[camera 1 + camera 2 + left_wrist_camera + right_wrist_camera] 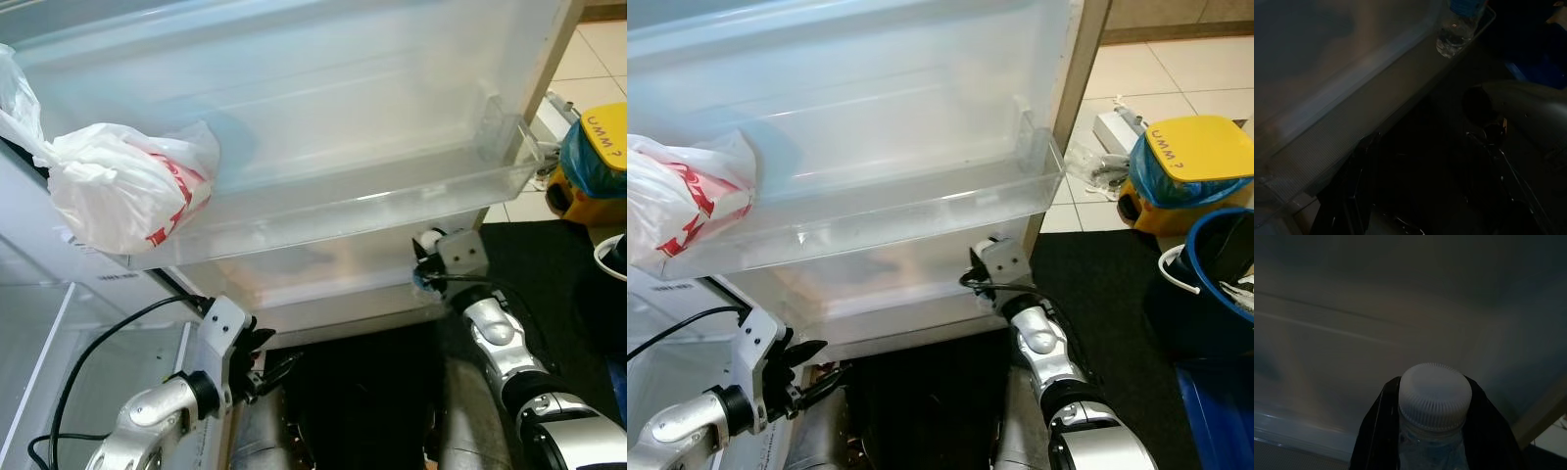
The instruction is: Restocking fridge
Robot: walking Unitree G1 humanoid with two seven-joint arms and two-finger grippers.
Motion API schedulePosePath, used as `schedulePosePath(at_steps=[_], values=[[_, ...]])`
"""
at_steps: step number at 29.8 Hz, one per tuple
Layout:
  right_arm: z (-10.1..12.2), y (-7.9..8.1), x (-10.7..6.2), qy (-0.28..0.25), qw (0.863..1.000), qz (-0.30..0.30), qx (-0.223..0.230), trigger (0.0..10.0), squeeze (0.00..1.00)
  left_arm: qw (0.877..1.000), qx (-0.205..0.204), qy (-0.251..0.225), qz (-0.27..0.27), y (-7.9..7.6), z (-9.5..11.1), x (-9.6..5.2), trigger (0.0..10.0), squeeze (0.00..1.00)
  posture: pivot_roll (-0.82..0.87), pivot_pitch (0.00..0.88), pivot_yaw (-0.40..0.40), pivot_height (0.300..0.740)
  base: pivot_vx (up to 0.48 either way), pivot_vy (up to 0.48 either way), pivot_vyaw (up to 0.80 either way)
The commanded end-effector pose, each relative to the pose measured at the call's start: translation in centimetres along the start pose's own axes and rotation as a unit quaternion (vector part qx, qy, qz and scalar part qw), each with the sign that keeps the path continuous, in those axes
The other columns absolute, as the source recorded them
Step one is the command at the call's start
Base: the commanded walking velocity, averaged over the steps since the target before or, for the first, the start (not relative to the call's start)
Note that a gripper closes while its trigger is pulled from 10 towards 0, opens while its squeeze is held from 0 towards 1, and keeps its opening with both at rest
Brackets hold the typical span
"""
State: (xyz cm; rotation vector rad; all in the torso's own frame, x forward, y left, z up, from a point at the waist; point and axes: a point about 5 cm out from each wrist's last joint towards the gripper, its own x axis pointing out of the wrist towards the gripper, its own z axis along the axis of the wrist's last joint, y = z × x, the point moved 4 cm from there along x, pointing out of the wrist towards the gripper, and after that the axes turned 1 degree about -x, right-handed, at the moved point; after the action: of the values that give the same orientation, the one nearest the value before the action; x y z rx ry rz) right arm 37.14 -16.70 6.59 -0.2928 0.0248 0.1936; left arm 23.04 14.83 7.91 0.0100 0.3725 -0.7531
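The right gripper grasps a bottle by its neck at 6 o'clock: smooth, likely slippery; the left gripper's fingers look released.

Both arms are silver, built of rounded, glossy metal segments joined by black collars. The left arm ends in a pale, boxy wrist block, and a black cable loops up from its forearm towards that block. Its left pincer has long, thin black fingers. The right arm carries a similar light grey square wrist block, with thin black wires running beside it.
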Motion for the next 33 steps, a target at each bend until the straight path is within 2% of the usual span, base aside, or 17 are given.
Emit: schedulePosePath(at_steps=[1, 4, 5, 6, 7, 8, 9, 15, 18, 19, 26, 30, 33], values=[[-2.1, -0.3, -1.0, 0.039, 0.999, -0.015, 0.013, 10.0, 0.0, 1.0, -0.006, 0.016, 0.008, 0.4, -0.6, -0.5, 10.0, 0.0, 0.13, 0.25, 0.103, 0.506, 0.0, 0.0, 0.0], [-2.3, -0.1, -1.1, 0.043, 0.999, -0.013, 0.012, 10.0, 0.0, 1.0, -0.009, 0.022, 0.01, 0.6, -0.6, -0.6, 10.0, 0.0, 0.13, 0.245, 0.105, 0.506, 0.0, 0.0, 0.0], [-2.5, 0.2, -1.2, 0.046, 0.999, -0.007, 0.005, 10.0, 0.17, 1.0, -0.013, 0.025, 0.015, 0.8, -0.6, -0.6, 10.0, 0.0, 0.13, 0.241, 0.103, 0.506, 0.0, 0.0, 0.0], [-2.5, 0.2, -1.2, 0.046, 0.999, -0.007, 0.005, 10.0, 0.17, 1.0, -0.013, 0.025, 0.015, 0.8, -0.6, -0.6, 10.0, 0.0, 0.13, 0.241, 0.103, 0.506, 0.0, 0.0, 0.0], [-2.5, 0.4, -1.2, 0.047, 0.999, -0.002, 0.003, 10.0, 0.68, 0.999, -0.014, 0.025, 0.017, 0.8, -0.6, -0.6, 10.0, 0.0, 0.13, 0.24, 0.102, 0.506, 0.0, 0.0, 0.0], [-2.6, 0.5, -1.3, 0.047, 0.999, 0.002, 0.002, 10.0, 0.68, 0.999, -0.015, 0.026, 0.018, 0.9, -0.6, -0.6, 10.0, 0.0, 0.13, 0.24, 0.102, 0.506, 0.0, 0.0, 0.0], [-2.6, 0.6, -1.3, 0.047, 0.999, 0.004, 0.005, 10.0, 1.0, 0.999, -0.017, 0.027, 0.019, 0.9, -0.6, -0.6, 10.0, 0.0, 0.12, 0.234, 0.099, 0.506, 0.0, 0.0, 0.0], [-2.4, 0.7, -1.4, 0.037, 0.999, 0.0, -0.001, 10.0, 1.0, 0.999, -0.02, 0.03, 0.021, 0.8, -0.8, -0.3, 10.0, 0.0, 0.12, 0.23, 0.094, 0.506, 0.0, 0.0, 0.0], [-1.6, 0.5, -1.3, 0.014, 0.999, -0.012, -0.028, 10.0, 1.0, 0.999, -0.023, 0.034, 0.022, 0.8, -1.2, -0.2, 10.0, 0.0, 0.11, 0.225, 0.09, 0.506, 0.0, 0.0, 0.0], [-1.3, 0.4, -1.3, 0.003, 0.999, -0.014, -0.035, 10.0, 0.0, 0.999, -0.023, 0.035, 0.021, 0.7, -1.3, -0.2, 10.0, 0.0, 0.11, 0.222, 0.085, 0.506, 0.0, 0.0, 0.0], [0.0, 0.7, -1.7, -0.045, 0.997, -0.017, -0.057, 10.0, 0.0, 0.999, -0.024, 0.038, 0.023, 0.8, -1.4, 0.0, 10.0, 0.0, 0.1, 0.219, 0.074, 0.506, 0.0, 0.0, 0.0], [-0.4, 3.0, -3.6, -0.068, 0.996, 0.002, -0.052, 10.0, 0.0, 0.999, -0.025, 0.039, 0.025, 0.7, -1.7, 0.1, 10.0, 0.0, 0.1, 0.214, 0.044, 0.506, 0.0, 0.0, 0.0], [-0.6, 3.4, -4.0, -0.07, 0.996, 0.005, -0.054, 10.0, 0.0, 0.999, -0.025, 0.038, 0.025, 0.7, -1.7, 0.2, 10.0, 0.0, 0.1, 0.213, 0.04, 0.506, 0.0, 0.0, 0.0]])
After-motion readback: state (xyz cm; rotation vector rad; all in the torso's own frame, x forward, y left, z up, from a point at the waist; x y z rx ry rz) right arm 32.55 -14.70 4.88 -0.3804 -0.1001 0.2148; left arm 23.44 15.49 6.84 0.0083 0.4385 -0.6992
